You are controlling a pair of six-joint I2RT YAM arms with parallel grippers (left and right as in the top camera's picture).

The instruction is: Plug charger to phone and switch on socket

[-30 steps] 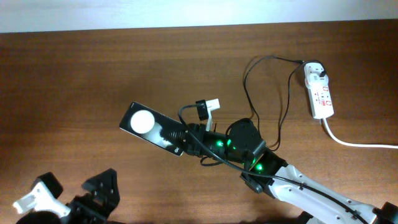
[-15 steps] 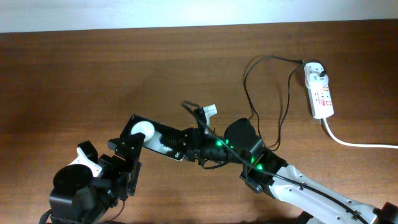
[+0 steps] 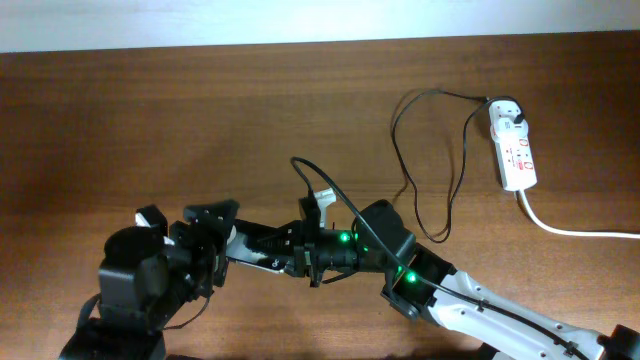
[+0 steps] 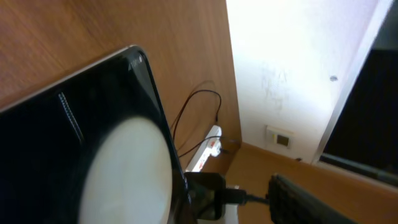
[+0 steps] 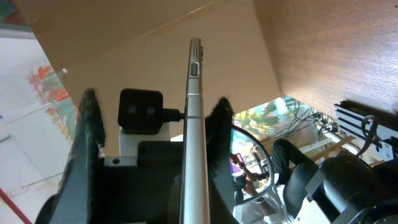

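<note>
The phone [image 5: 195,124] is straddled edge-on by the right pincer [image 5: 152,102], closed and clamped, its length running ahead, the charger [image 3: 394,135] well behind.

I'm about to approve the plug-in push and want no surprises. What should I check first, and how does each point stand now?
1. Phone between right tool fingers: ok.
2. Left tool at phone's far end: ok; grip cannot tell.
3. Charger tip seated in phone: cannot tell.
4. Charger adapter in socket: ok.
5. Charger slack: ok, loose loops.
6. Socket switch on: cannot tell.
</note>
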